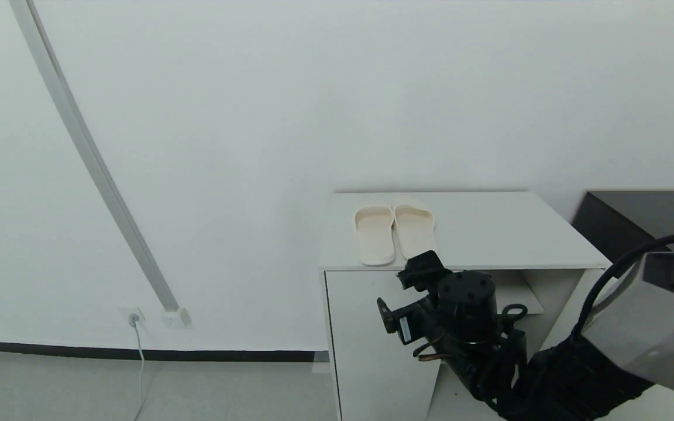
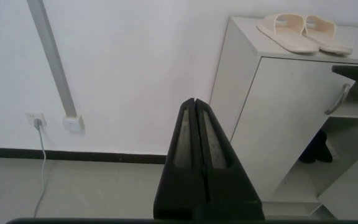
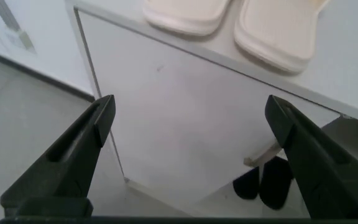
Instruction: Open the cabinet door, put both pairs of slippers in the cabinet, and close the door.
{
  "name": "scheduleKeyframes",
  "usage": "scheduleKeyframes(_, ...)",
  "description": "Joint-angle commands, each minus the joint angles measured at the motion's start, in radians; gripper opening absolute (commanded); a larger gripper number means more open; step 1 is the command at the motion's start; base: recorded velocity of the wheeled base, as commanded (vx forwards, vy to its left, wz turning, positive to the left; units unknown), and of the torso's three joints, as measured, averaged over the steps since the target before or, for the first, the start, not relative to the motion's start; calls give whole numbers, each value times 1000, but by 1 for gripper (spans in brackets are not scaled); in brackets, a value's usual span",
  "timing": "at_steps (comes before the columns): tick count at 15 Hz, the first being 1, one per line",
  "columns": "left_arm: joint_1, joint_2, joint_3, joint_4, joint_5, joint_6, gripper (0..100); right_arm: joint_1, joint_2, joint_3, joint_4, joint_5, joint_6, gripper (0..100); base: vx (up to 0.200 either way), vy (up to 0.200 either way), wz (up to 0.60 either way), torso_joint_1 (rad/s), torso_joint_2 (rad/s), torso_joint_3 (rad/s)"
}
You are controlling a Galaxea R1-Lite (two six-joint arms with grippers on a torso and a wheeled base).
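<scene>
Right gripper (image 3: 190,109) hangs before the cabinet (image 1: 381,351) front, jaws spread wide, evidently readied for a pick. The cream slippers (image 1: 394,233) lie side by side on the cabinet top, just above and beyond the jaws. The dark slippers (image 3: 266,183) sit inside the open compartment, below the jaws. Left gripper (image 2: 194,106) is well back from the cabinet, jaws pressed together, judged idle.

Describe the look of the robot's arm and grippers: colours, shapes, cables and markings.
The right arm is black, with a round-capped cylindrical joint, looping black cables and a small white label. The right gripper has two flat, black, wedge-shaped fingers. The left gripper is black too, its long tapering fingers faced with grey strips.
</scene>
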Motion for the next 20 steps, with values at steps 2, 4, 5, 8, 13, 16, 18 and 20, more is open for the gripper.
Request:
scheduleKeyframes(2,0,0,0,0,-1,-1,0,-13,-157,-259,344,-38,68,100,0,0,0,0,0,0)
scheduleKeyframes(4,0,0,0,0,-1,-1,0,-8,-130,-432,545,-121,186,100,0,0,0,0,0,0)
scheduleKeyframes(5,0,0,0,0,-1,-1,0,-7,-115,-478,622,-146,239,100,0,0,0,0,0,0)
scheduleKeyframes(8,0,0,0,0,-4,1,0,-8,-75,-504,703,-152,313,100,0,0,0,0,0,0)
scheduleKeyframes(13,0,0,0,1,-4,1,0,-8,-34,-500,699,-152,321,100,160,0,0,-1,-3,2)
scheduleKeyframes(16,0,0,0,1,-4,1,0,-8,12,-501,696,-152,357,100,200,0,0,12,5,-1)
scheduleKeyframes(18,0,0,0,0,-4,-1,0,-14,57,-503,627,-152,367,100,100,0,0,9,-1,-1)
scheduleKeyframes(20,0,0,0,0,-4,1,0,-22,87,-501,550,-150,342,100,0,0,0,0,0,0)
